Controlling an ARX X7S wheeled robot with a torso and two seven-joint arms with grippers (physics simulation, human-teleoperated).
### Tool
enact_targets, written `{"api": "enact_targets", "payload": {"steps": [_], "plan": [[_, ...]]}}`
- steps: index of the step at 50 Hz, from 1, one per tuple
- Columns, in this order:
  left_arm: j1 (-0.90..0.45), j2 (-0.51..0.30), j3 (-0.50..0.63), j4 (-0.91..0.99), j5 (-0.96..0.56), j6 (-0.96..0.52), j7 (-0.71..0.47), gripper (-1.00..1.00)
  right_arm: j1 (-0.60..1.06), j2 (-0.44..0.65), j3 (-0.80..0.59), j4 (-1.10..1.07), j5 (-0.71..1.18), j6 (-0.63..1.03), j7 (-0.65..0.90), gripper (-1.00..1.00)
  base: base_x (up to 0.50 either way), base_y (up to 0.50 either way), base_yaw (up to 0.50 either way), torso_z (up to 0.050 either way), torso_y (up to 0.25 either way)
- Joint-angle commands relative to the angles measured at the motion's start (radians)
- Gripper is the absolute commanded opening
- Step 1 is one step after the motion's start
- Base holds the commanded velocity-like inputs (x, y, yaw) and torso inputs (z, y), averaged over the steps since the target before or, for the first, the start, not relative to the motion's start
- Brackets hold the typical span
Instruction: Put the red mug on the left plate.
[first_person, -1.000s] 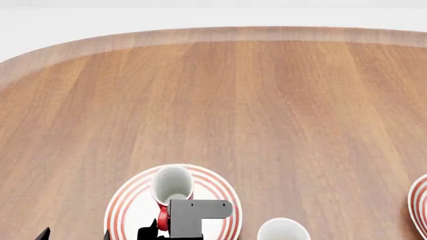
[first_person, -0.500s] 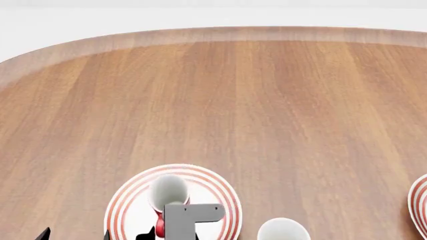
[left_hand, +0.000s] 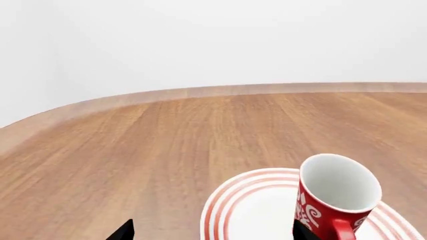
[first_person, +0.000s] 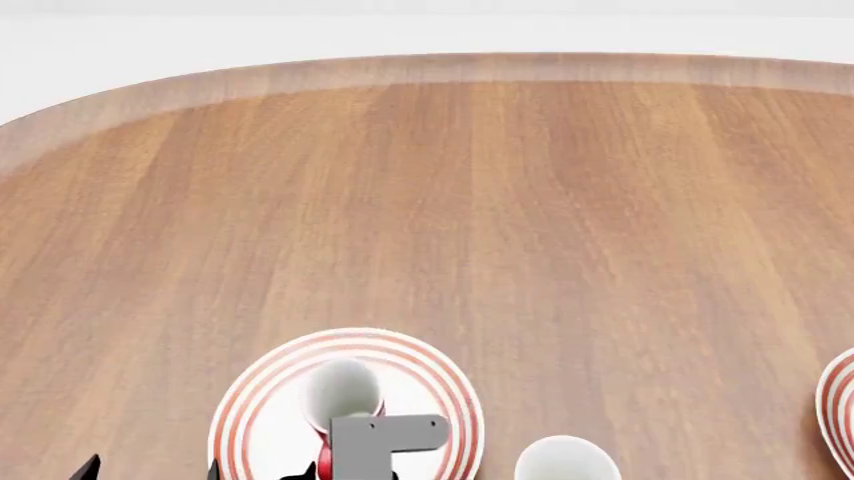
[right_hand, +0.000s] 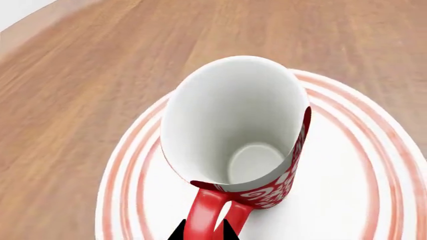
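The red mug (first_person: 340, 388) with white scrollwork is tilted over the left plate (first_person: 254, 420), a white plate with red rings, at the near edge of the head view. My right gripper (right_hand: 202, 234) is shut on the mug's red handle (right_hand: 208, 212); its grey wrist block (first_person: 384, 442) covers the handle from above. The mug's white inside (right_hand: 233, 125) faces the right wrist camera, with the plate (right_hand: 347, 190) under it. My left gripper (left_hand: 212, 235) is open and empty beside the plate (left_hand: 260, 210), with the mug (left_hand: 333, 200) past one finger.
A plain white mug (first_person: 567, 463) stands just right of the left plate. The look-alike second plate (first_person: 841, 410) shows at the right edge. The wooden table (first_person: 467, 220) stretches far ahead to a rounded rim.
My right gripper has brought the red mug down and nearer over the left plate. The left gripper has not moved.
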Motion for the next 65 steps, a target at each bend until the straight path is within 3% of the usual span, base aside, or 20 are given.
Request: {"api": "enact_targets", "payload": {"steps": [1,20,21,34,52,65], "plan": [[-0.001,-0.002,0.004,0.000,-0.001,0.001,-0.003,1.00,0.019,-0.001,-0.073,0.014,0.044,-0.034,0.004,-1.00,0.00,0.00,0.00,0.000,0.000],[-0.003,-0.005,0.008,-0.001,-0.008,0.001,-0.007,1.00,0.018,-0.001,-0.079,0.005,0.031,-0.025,0.009,-1.00,0.00,0.00,0.00,0.000,0.000],[-0.004,-0.005,0.008,-0.002,-0.008,0.002,-0.007,1.00,0.018,-0.001,-0.077,0.004,0.033,-0.023,0.007,1.00,0.00,0.00,0.00,0.000,0.000],[-0.004,-0.008,0.011,-0.002,-0.010,0.004,-0.010,1.00,0.027,0.003,-0.073,-0.029,0.039,-0.036,0.023,1.00,0.00,0.00,0.00,0.000,0.000],[0.000,-0.020,0.010,0.021,-0.003,-0.014,-0.034,1.00,0.048,0.301,-0.079,-0.614,-0.077,-0.132,0.320,1.00,0.00,0.00,0.00,0.000,0.000],[0.027,-0.048,0.007,0.153,-0.024,-0.090,-0.067,1.00,0.083,0.421,-0.087,-0.850,-0.184,-0.158,0.431,1.00,0.00,0.00,0.00,0.000,0.000]]}}
